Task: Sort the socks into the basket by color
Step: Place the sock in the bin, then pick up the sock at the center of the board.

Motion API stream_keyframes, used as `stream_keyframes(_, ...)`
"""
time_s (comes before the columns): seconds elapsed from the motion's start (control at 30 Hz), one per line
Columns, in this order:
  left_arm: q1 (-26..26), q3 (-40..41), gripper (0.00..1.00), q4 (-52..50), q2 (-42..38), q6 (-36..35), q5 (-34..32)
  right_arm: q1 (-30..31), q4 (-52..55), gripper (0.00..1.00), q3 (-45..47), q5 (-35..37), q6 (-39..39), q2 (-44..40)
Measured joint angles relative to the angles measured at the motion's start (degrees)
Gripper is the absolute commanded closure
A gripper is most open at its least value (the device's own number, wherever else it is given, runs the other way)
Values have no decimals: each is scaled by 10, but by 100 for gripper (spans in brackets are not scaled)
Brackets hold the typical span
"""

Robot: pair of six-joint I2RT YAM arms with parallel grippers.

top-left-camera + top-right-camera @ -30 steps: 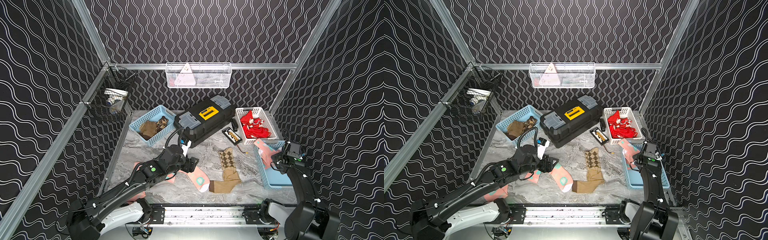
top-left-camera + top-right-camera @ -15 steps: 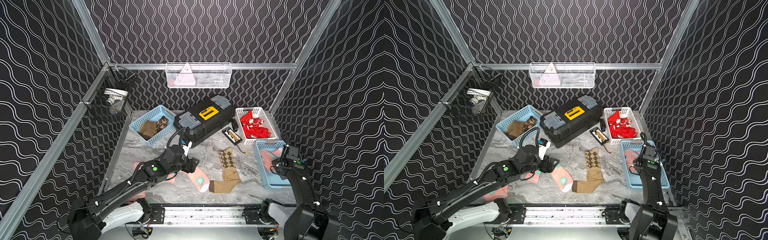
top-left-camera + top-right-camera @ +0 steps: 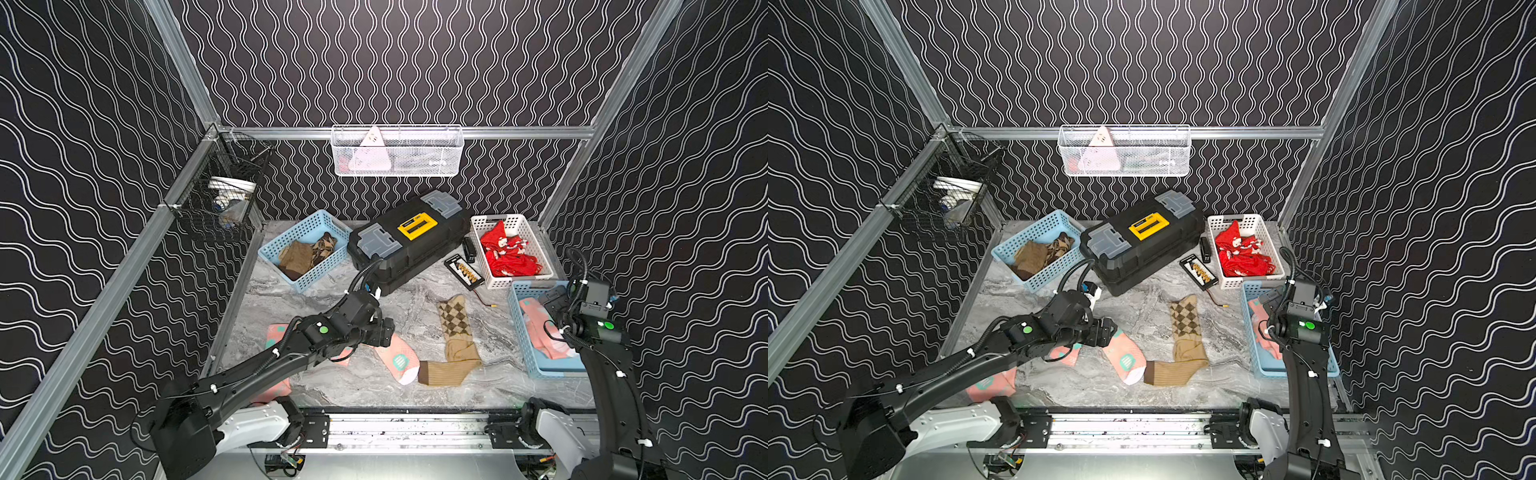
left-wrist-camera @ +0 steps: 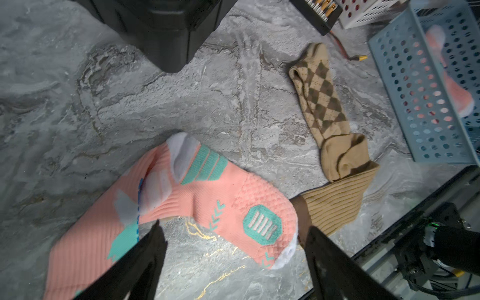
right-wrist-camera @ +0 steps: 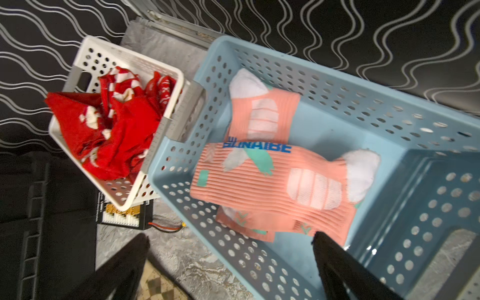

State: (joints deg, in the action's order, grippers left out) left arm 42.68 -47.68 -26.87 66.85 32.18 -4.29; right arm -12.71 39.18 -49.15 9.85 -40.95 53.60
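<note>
left tool [image 4: 233, 227]: jaws wide apart, nothing gripped; hangs low over a salmon-pink sock near the middle of the worktop.
right tool [image 5: 230, 236]: jaws wide apart, empty; above the front right blue basket, over the wall that faces the middle of the worktop.
salmon-pink sock [image 4: 228, 192]: flat on the worktop beneath the left tool; teal badge and chevrons; its white toe touches the cuff of the tan argyle sock.
second salmon-pink sock [image 4: 85, 233]: on the worktop, touching the first; partly hidden by a tool finger.
third salmon-pink sock [image 3: 988, 384]: front left of the worktop, mostly hidden under the left arm [image 3: 955, 365].
tan argyle sock [image 3: 455, 332]: flat on the worktop, bent at the heel; between the salmon-pink sock and the front right blue basket, apart from the basket.
front right blue basket [image 5: 337, 85]: holds salmon-pink socks [image 5: 272, 181] stacked crosswise, the top one with blue lettering.
white basket [image 5: 104, 58]: back right, just beside the front right blue basket; holds red socks [image 5: 124, 124], some with white marks.
back left blue basket [image 3: 322, 270]: holds brown socks [image 3: 305, 257], plain and patterned.
black toolbox [image 3: 409, 245]: lid down, yellow label; between the back left blue basket and the white basket.
black board [image 3: 464, 271]: gold contacts, red wire trailing; on the worktop between the black toolbox and the white basket.
worktop [image 3: 316, 299]: grey marble pattern.
</note>
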Motion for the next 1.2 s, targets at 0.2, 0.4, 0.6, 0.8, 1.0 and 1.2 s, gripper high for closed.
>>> stream_keyframes(0.2,0,-3,6,-10,60,21,-26,73,4,0,-29,-38,29,18)
stream_keyframes(0.4,0,4,10,7,123,26,-36,113,3,0,-35,-78,43,30)
stream_keyframes(0.6,0,-3,16,42,194,26,-38,119,-2,0,-39,-111,59,34)
stream_keyframes(0.8,0,-25,19,60,265,26,-45,119,-11,0,-38,-136,71,35)
stream_keyframes(1.0,1,-44,38,63,301,28,-74,119,-14,0,-37,-149,74,34)
stream_keyframes(1.2,1,-38,84,66,293,37,-75,119,-21,0,-32,-158,75,31)
